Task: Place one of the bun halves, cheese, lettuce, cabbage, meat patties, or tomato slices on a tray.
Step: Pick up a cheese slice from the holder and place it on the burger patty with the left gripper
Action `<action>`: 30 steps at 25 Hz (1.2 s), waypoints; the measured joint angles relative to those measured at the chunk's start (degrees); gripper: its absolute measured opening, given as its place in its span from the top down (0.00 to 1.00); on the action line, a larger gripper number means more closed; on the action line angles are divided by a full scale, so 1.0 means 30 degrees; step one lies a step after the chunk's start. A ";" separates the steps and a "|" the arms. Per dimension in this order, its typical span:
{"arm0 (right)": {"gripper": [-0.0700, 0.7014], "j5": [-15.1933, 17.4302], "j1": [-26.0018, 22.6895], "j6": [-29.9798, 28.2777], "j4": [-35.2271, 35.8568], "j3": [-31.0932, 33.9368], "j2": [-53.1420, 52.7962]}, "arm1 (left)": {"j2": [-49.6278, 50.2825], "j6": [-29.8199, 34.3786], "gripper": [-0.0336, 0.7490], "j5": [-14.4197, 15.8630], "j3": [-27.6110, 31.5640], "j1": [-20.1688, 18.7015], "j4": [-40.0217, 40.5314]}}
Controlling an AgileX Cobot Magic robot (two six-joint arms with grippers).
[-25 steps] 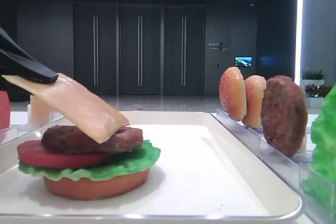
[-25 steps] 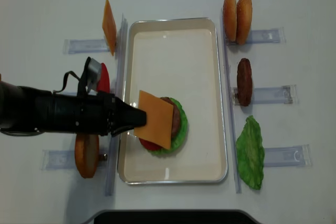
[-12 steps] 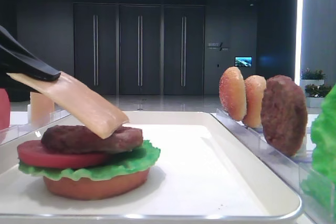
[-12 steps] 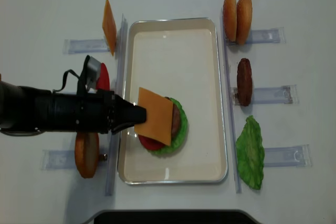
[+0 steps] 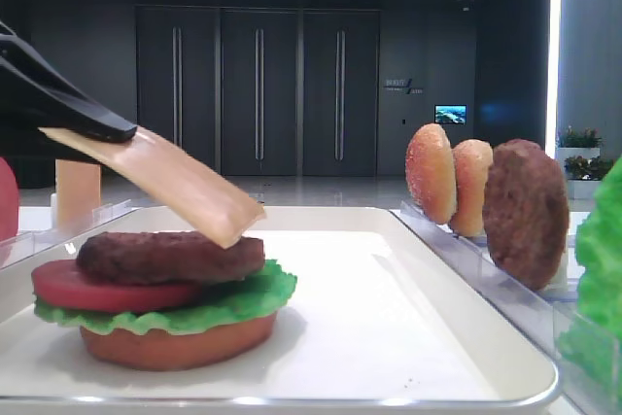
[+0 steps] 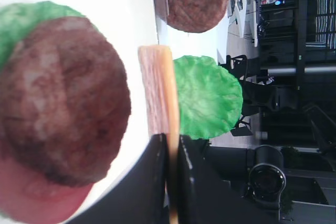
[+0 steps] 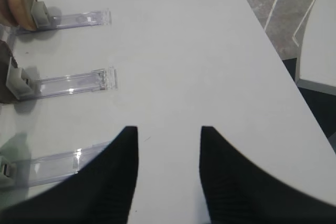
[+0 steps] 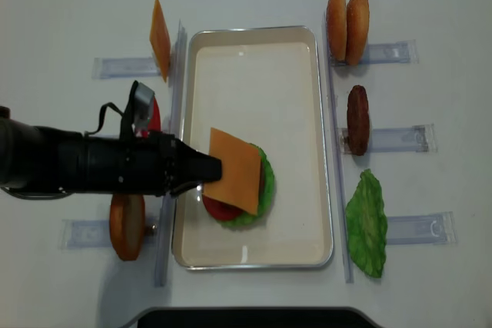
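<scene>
My left gripper (image 8: pixel 206 168) is shut on one edge of the cheese (image 8: pixel 234 170), a thin pale orange square. It holds the slice tilted over the stack on the cream tray (image 8: pixel 254 32). In the low exterior view the cheese (image 5: pixel 185 187) slopes down to the right, and its free edge hangs just above the meat patty (image 5: pixel 165 258). Beneath the patty lie a tomato slice (image 5: pixel 87 291), lettuce (image 5: pixel 243 298) and a flat bun base (image 5: pixel 175 345). The left wrist view shows the cheese (image 6: pixel 160 87) edge-on between the fingers. My right gripper (image 7: pixel 168 145) is open over bare table.
Clear racks to the right of the tray hold two bun halves (image 8: pixel 346 17), a patty (image 8: pixel 357 119) and a lettuce leaf (image 8: pixel 367 224). On the left stand another cheese slice (image 8: pixel 159 38), a tomato slice (image 8: pixel 152 113) behind my arm and a bun (image 8: pixel 127 226).
My left gripper has carried the cheese to the right, further over the patty. The slice's free edge has risen a little off the patty. The right gripper shows no earlier view.
</scene>
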 joint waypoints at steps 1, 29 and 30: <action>0.55 0.0000 0.0000 0.0000 0.0000 0.0000 0.0000 | 0.0000 0.0041 0.93 0.0000 0.0000 -0.0125 -0.0276; 0.55 0.0000 0.0000 0.0000 0.0000 0.0000 0.0000 | 0.1167 0.0610 0.93 -0.0018 0.0000 -0.0235 -0.1430; 0.55 0.0000 0.0000 0.0000 0.0000 0.0000 0.0000 | 0.1167 0.0616 0.93 -0.0018 0.0000 -0.0235 -0.1430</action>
